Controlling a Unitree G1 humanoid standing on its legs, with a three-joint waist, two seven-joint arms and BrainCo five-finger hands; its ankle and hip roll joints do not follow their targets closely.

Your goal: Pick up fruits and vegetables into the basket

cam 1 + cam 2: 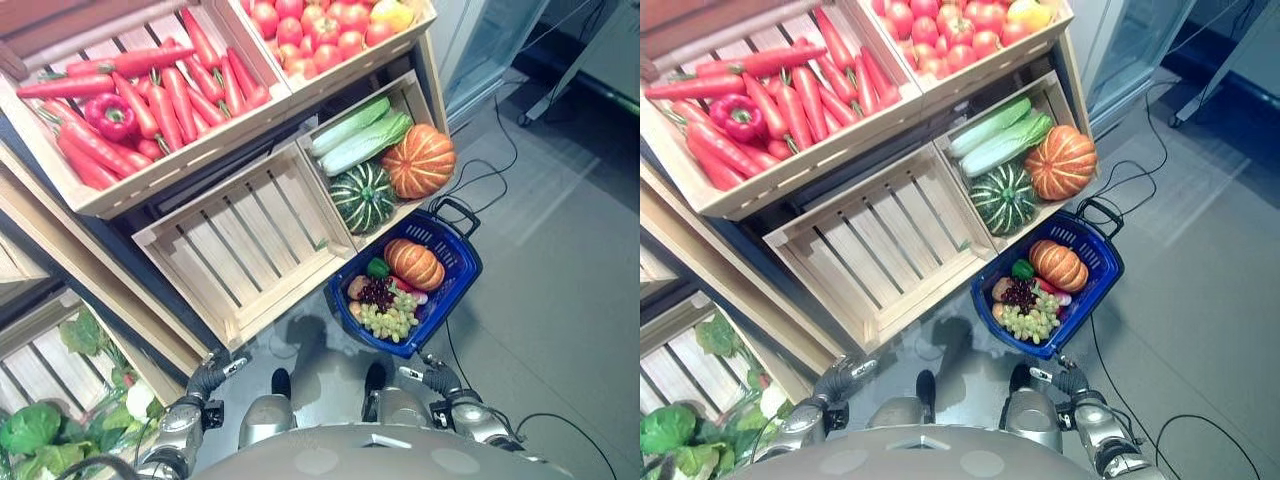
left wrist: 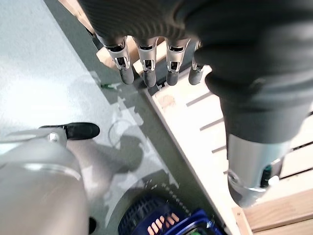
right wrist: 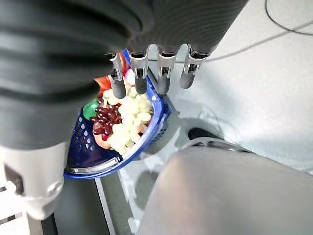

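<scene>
A blue basket [image 1: 440,234] stands on the floor below the right end of the shelf. It holds an orange pumpkin [image 1: 413,263], green grapes [image 1: 388,320], dark red grapes [image 1: 377,292] and a green pepper [image 1: 377,267]. My left hand [image 1: 208,377] hangs low by the front of an empty wooden crate [image 1: 245,245]. In the left wrist view its fingers [image 2: 146,68] are straight and hold nothing. My right hand [image 1: 438,380] hangs just in front of the basket. Its fingers [image 3: 139,73] are straight and hold nothing.
The shelf holds a crate of red chili peppers with a red pepper [image 1: 112,115], and a crate of red round fruit [image 1: 320,25]. Another crate has long cabbages [image 1: 360,135], an orange pumpkin [image 1: 418,160] and a green striped pumpkin [image 1: 362,196]. Leafy greens [image 1: 40,430] lie lower left. Grey floor spreads to the right.
</scene>
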